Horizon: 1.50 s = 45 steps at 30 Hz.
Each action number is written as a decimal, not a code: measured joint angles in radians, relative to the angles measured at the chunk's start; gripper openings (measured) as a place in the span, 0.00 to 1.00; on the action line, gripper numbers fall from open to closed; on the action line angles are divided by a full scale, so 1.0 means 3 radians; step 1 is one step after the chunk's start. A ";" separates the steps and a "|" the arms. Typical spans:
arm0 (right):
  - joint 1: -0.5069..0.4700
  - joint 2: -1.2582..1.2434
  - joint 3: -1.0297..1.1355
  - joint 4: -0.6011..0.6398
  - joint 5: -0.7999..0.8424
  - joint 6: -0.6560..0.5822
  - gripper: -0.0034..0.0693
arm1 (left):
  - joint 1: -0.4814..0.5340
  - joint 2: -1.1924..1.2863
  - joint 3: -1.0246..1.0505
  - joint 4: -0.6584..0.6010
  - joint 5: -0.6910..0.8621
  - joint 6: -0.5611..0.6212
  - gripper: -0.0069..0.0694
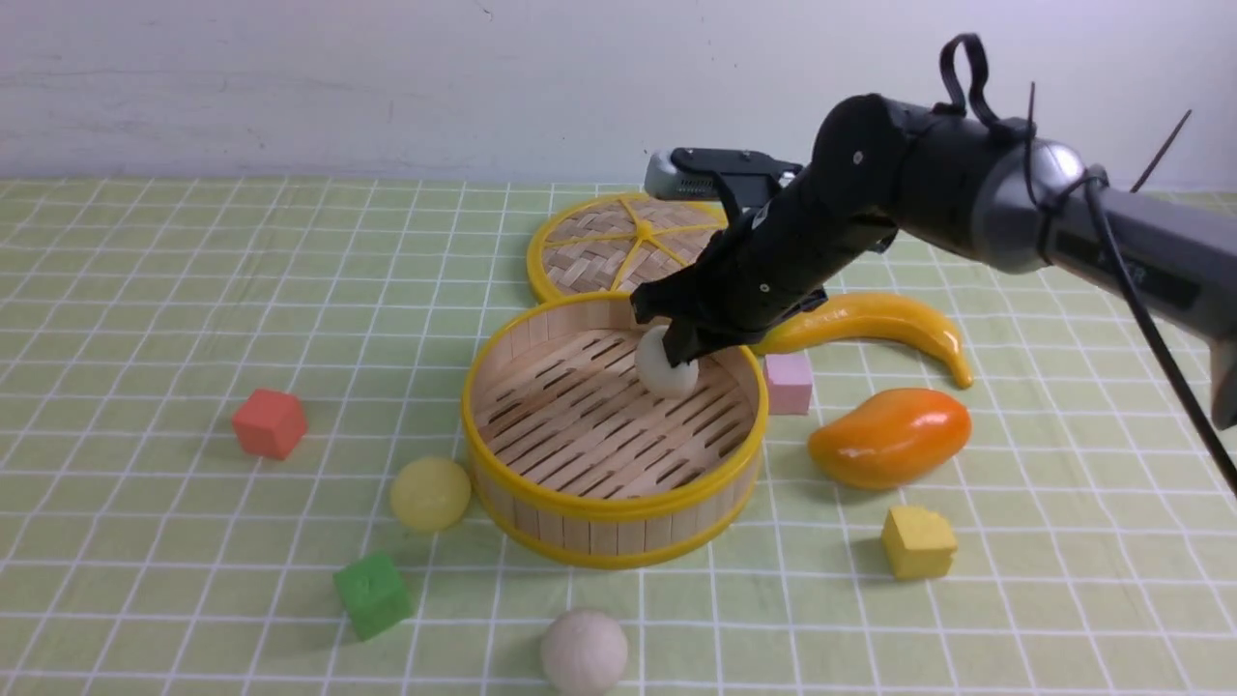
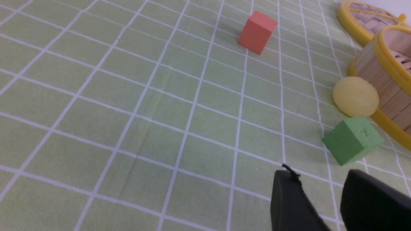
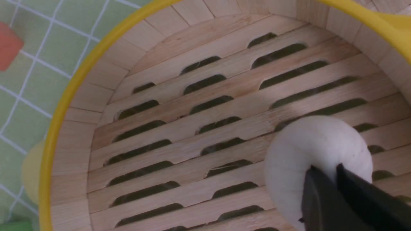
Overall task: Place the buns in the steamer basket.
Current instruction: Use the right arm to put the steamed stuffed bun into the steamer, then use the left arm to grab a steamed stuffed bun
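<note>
My right gripper [image 1: 676,350] reaches down into the steamer basket [image 1: 615,507], shut on an off-white bun [image 1: 663,372] at the basket's back right. In the right wrist view the two black fingertips of the right gripper [image 3: 326,168] pinch a fold of that bun [image 3: 308,144] just over the slatted floor [image 3: 192,128]; whether it touches the slats I cannot tell. A pale yellow bun [image 1: 430,494] lies against the basket's left front wall. Another off-white bun [image 1: 584,652] lies at the front edge. My left gripper [image 2: 319,175] hangs open over bare cloth, nearest the green cube.
The woven lid [image 1: 599,242] lies behind the basket. A banana [image 1: 879,324], a pink cube [image 1: 789,382], a mango [image 1: 889,437] and a yellow cube [image 1: 918,542] are on the right. A red cube [image 1: 270,422] and a green cube [image 1: 372,594] are on the left.
</note>
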 joint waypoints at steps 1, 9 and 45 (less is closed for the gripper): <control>0.0000 0.0004 -0.0001 0.0000 -0.0007 0.0000 0.10 | 0.0000 0.0000 0.0000 0.0000 0.0000 0.0000 0.40; 0.0000 -0.0029 -0.0019 -0.0003 0.0021 0.0000 0.40 | 0.0000 0.0000 0.0000 0.0000 0.0000 0.0000 0.40; -0.0367 -0.4321 0.2197 -0.0339 0.1031 0.0117 0.02 | 0.0000 0.0000 0.0000 0.0000 0.0000 0.0000 0.40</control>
